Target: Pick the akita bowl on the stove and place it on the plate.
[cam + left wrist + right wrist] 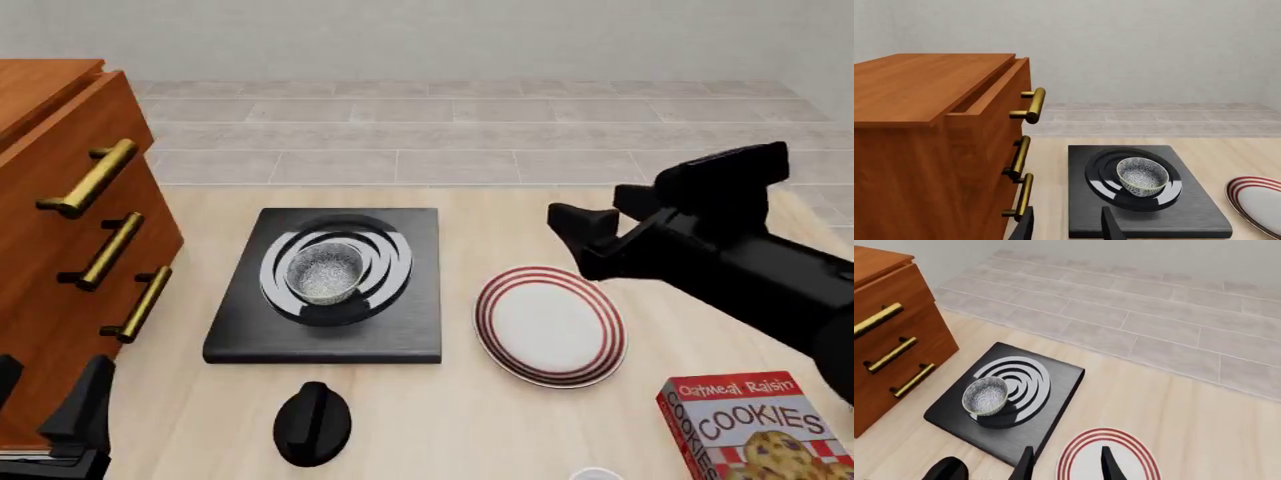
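The akita bowl, small and speckled grey-white inside, sits upright on the ringed centre of the black stove. To the stove's right lies the red-striped white plate. My right gripper hovers open just beyond the plate's far edge, well right of the bowl. My left gripper is open at the near left corner, beside the cabinet. The left wrist view shows the bowl, stove and plate rim beyond the open left gripper. The right wrist view shows bowl, stove, plate and open right gripper.
A wooden drawer cabinet with brass handles stands left of the stove; its top drawer is slightly open. A black knob-like object lies in front of the stove. A red cookie box lies at the near right.
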Robot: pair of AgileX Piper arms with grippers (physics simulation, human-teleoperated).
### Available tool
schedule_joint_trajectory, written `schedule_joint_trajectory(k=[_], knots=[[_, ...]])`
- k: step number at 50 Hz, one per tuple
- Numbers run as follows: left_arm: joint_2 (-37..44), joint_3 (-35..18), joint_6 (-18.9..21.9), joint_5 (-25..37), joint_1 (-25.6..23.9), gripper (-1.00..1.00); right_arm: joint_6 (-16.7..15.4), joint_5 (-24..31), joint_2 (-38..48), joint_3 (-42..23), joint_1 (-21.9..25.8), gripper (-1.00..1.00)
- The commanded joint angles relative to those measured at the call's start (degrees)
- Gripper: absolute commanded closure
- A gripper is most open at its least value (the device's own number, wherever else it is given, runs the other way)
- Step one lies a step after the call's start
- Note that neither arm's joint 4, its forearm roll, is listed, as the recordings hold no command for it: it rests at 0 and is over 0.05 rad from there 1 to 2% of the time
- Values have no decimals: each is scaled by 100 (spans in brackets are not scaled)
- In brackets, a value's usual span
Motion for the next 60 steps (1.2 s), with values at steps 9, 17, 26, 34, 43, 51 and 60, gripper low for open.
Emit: schedule_joint_trajectory(k=[9,17,26,34,43,51,60], knots=[[0,0,0,0,0,-100,576,-38,1422,-809,826,-100],[0,0,0,0,0,-100,725,-97,1948,-1125,1097,-100],[0,0,0,0,0,-100,775,-111,2496,-1439,1222,-100],[0,0,0,0,0,-100,940,-65,2991,-1952,1032,-100],[0,0,0,0,0,-100,1079,-46,3375,-2209,1170,-100],[0,0,0,0,0,-100,1104,-51,3692,-2401,1229,-100],[0,0,0,0,0,-100,1112,-52,4010,-2592,1291,-100]])
